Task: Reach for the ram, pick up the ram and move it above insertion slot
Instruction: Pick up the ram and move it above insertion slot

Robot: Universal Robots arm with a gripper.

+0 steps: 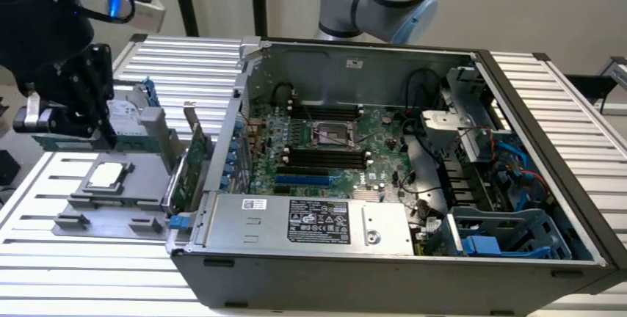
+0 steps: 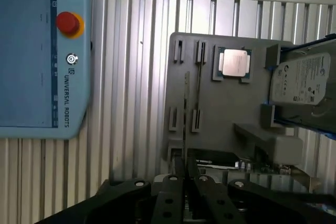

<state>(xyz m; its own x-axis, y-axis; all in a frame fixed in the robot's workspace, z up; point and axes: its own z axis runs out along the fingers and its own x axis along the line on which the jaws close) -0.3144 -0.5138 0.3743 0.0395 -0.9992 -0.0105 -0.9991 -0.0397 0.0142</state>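
Pincer [image 2: 185, 182] of mine sits with its fingers drawn shut on nothing, above the ram [image 2: 185, 114], a thin stick seen edge-on, standing in the grey holder tray [image 2: 220, 108] on the desk [image 2: 131, 77]. Beside it lie a processor chip [image 2: 234, 63] and a hard drive [image 2: 302, 80].
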